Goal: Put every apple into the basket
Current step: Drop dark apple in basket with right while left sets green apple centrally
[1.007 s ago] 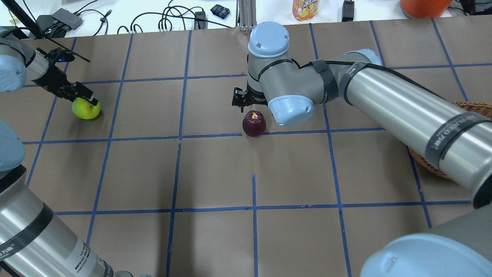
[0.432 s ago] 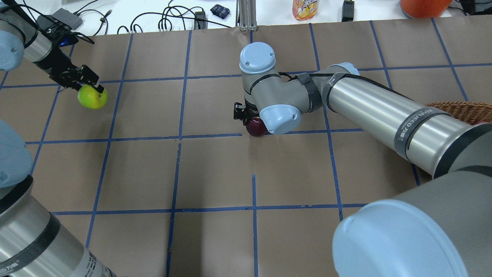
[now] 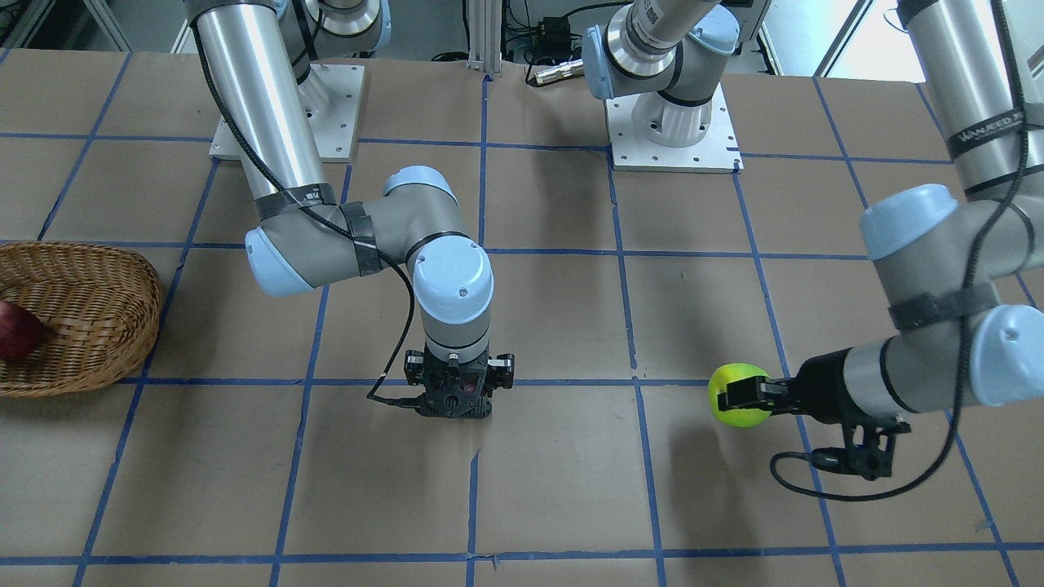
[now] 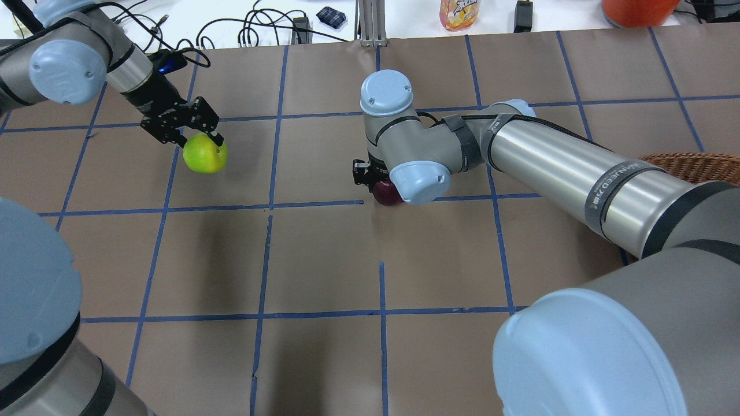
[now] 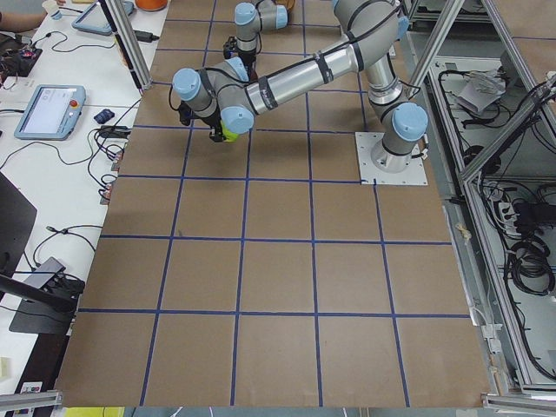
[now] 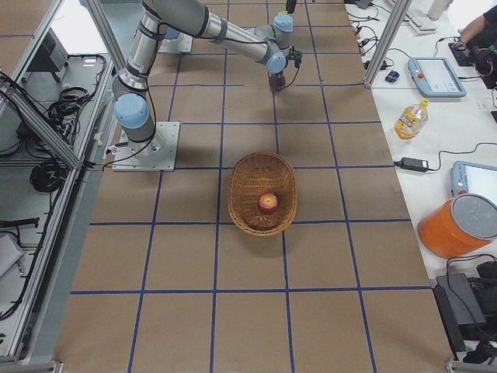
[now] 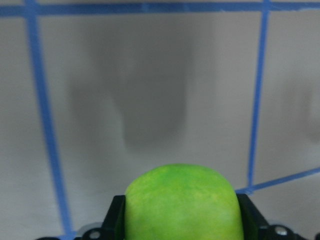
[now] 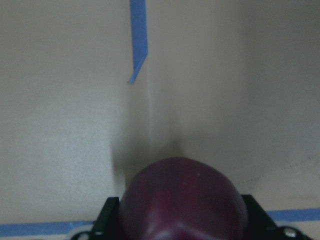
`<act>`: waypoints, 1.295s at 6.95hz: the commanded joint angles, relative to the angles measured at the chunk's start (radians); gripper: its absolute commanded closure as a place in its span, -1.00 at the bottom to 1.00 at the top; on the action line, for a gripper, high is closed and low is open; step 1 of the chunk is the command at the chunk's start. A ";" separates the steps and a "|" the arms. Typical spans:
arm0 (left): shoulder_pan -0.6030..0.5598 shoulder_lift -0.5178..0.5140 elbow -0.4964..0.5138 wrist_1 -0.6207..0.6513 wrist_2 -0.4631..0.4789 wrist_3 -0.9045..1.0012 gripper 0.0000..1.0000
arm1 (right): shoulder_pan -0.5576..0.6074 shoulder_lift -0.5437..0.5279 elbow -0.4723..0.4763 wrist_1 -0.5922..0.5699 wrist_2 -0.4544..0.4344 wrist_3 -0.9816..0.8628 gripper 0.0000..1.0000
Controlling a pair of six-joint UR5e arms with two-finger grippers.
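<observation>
Green apple [image 4: 205,153]: held in the left hand [image 4: 196,137], whose fingers [image 7: 116,220] are clamped on its two flanks. It hangs clear of the surface [image 4: 324,260], and in the left wrist view its shadow lies apart from it on the brown covering. Its position is toward the robot's left side, well apart from the other fruit. Maroon apple [image 4: 384,192]: near the middle of the surface, just beside a crossing of the blue tape lines [image 4: 318,203]. The right hand [image 3: 458,398] points straight down over it. In the right wrist view a black finger is at each flank, and this hand is closing on the apple but has not yet gripped it. The apple's shadow meets its underside; whether it rests on the surface or is just raised cannot be told. Red apple [image 6: 268,203]: lying inside the basket [image 6: 245,175], near the middle of the floor and upright with its pale top showing. The basket stands on the surface at the robot's right end, well apart from both hands; the right arm's forearm crosses above its near rim in the overhead view. Off the covered area, on the white bench at the operators' side, stand a bottle [image 6: 409,119] of yellow drink and an orange tub [image 6: 458,225] with a grey lid.
</observation>
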 commanded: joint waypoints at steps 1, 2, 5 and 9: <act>-0.115 0.077 -0.141 0.166 -0.002 -0.225 1.00 | -0.037 -0.056 -0.010 0.027 0.020 -0.051 0.19; -0.173 0.080 -0.161 0.211 -0.002 -0.289 1.00 | -0.109 -0.111 0.002 0.069 0.017 -0.188 0.17; -0.473 0.009 -0.151 0.438 0.001 -0.632 1.00 | -0.456 -0.304 0.161 0.149 -0.006 -0.624 0.14; -0.566 -0.049 -0.201 0.610 0.171 -0.713 -0.99 | -0.961 -0.432 0.384 0.009 0.041 -1.215 0.13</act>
